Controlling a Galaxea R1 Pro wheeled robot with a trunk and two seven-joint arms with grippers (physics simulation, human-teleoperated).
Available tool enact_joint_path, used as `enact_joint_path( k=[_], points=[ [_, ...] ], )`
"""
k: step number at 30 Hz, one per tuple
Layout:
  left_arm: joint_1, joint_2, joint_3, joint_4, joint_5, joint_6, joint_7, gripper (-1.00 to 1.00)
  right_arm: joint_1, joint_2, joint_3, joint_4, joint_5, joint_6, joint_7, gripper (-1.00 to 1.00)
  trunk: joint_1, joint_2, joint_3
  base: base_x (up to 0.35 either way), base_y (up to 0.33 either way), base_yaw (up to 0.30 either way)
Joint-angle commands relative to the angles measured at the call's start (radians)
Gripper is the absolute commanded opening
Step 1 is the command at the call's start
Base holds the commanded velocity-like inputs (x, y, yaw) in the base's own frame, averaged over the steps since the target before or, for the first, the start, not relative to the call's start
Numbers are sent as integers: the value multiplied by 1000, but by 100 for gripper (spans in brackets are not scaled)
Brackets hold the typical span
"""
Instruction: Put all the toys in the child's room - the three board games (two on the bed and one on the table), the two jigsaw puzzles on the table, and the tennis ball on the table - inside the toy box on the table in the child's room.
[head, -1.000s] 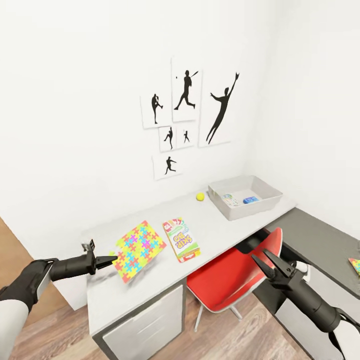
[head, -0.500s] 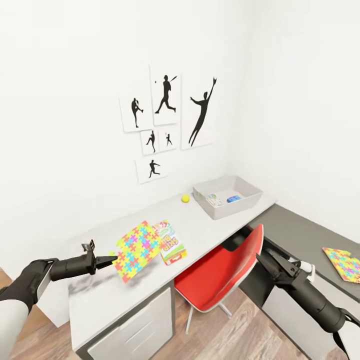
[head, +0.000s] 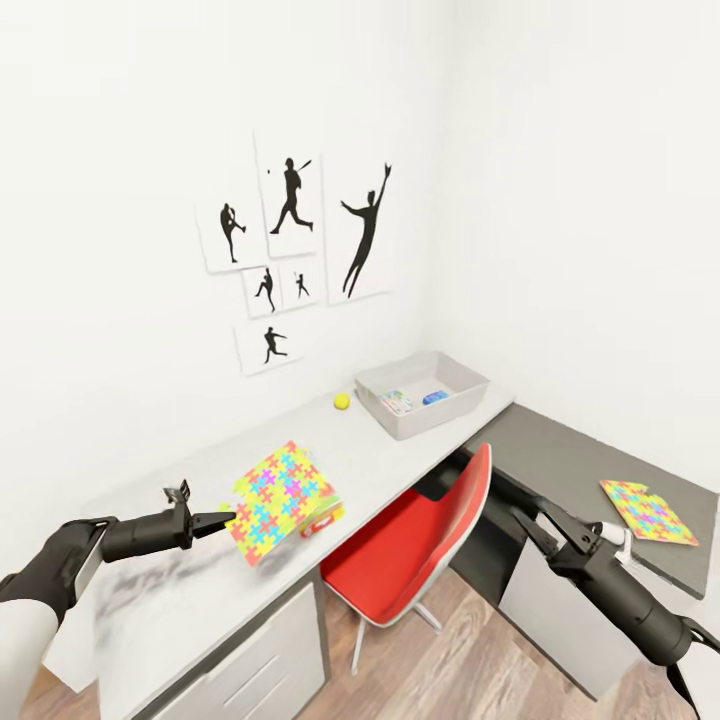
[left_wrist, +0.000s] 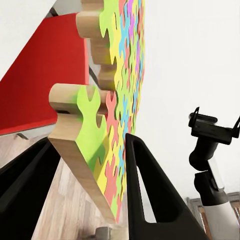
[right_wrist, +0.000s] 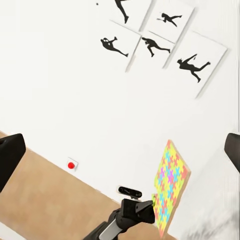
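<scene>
My left gripper (head: 222, 519) was clamped on a corner of one jigsaw puzzle (head: 283, 500), holding it tilted on edge above the near part of the pale tabletop (head: 420, 455); from my left wrist the board (left_wrist: 112, 107) sat between the two black fingers (left_wrist: 150, 200), its wooden edge and bright pieces plain to see. My right gripper (head: 545, 523) hung with its fingers spread apart and nothing between them, to the right of the red chair (head: 420, 545) and low beside the dark lower section of the desk (head: 560, 455). On that dark section, well away from the toy box (head: 424, 394), lay the second jigsaw puzzle (head: 648, 512), flat. The toy box stood on the pale tabletop near the corner of the room, with two small items inside (one bluish, one a printed box; too small for me to tell more). The tennis ball (head: 342, 401) rested on the tabletop just beside the toy box, on the wall side. Nearer to me than the toy box, a board game (head: 322, 521) showed only as a red sliver from behind the held puzzle. The sports silhouette pictures (head: 290, 250) hung on the wall above the toy box. From my right wrist I saw the held puzzle (right_wrist: 170, 184) and the left arm's gripper (right_wrist: 147, 209) below those pictures (right_wrist: 157, 42).
</scene>
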Motion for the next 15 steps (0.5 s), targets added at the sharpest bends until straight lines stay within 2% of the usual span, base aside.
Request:
enact_joint_path(
  k=[1,11,15],
  points=[
    [-1,0,1,0,-1,7,-5,-100,-1,0,-1,1,-2,5,1,100,1,-2,-2,55,-230,-65],
    [-1,-2,0,0,0,0,-5,-100,-1,1,-2,7,-1,3,-2,100,1,-2,-1,128,-287,-11],
    [-1,1,0,0,0,0,-5,-100,-1,1,-11,6,1,4,-7,100,1,-2,-1,193,-175,0]
  ],
)
